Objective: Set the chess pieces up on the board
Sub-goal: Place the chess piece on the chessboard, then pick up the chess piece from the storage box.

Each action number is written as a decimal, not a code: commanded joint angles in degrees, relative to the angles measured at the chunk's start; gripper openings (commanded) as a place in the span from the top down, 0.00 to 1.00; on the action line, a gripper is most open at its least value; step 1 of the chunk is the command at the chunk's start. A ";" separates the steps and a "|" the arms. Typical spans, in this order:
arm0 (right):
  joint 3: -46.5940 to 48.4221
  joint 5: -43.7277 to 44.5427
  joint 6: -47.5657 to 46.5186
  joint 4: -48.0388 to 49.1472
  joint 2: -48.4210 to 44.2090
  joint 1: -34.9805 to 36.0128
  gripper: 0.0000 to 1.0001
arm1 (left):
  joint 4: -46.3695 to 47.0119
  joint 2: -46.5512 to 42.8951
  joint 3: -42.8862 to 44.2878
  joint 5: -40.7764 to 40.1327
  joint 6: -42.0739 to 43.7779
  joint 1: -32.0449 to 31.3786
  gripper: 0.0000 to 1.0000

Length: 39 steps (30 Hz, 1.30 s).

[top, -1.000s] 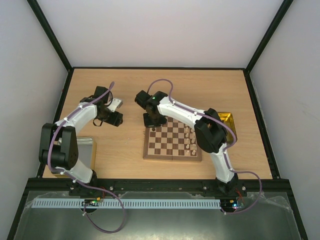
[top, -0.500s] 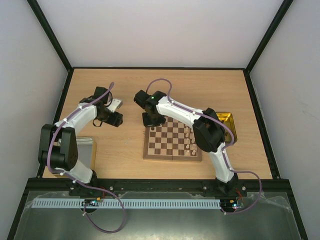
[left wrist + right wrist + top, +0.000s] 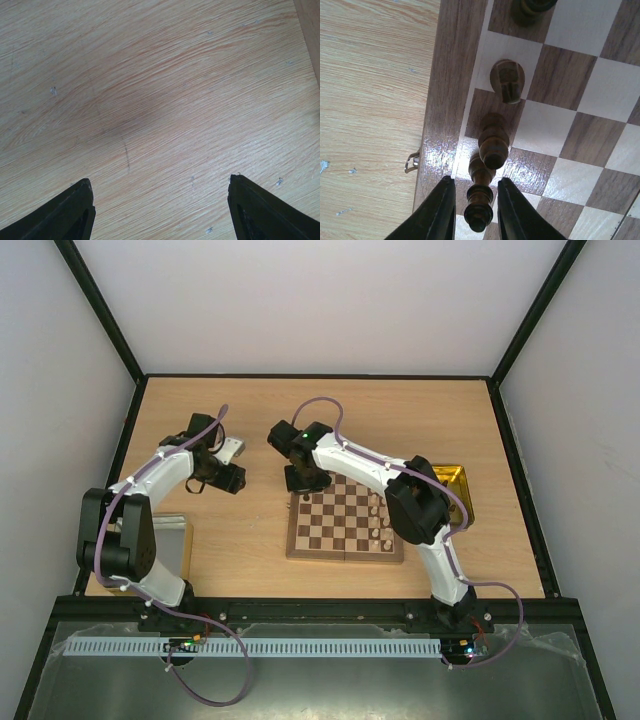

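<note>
Right gripper (image 3: 476,181): jaws slightly parted, flanking a dark piece (image 3: 477,212) that stands on an edge square of the board (image 3: 445,75); the step looks like opening to grasp it. Left gripper (image 3: 160,180): jaws wide apart over bare table (image 3: 150,75). Next you likely close the right on the piece, then lift it straight up.

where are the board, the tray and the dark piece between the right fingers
board (image 3: 335,525) top view, bare centre squares
tray (image 3: 459,478) top view, bare floor
dark piece (image 3: 478,207) right wrist view, its neck
</note>
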 commanded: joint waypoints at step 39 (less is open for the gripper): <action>-33.51 6.93 -1.18 -7.00 -43.75 -35.14 0.56 | -0.40 3.80 0.04 1.12 0.63 0.17 0.29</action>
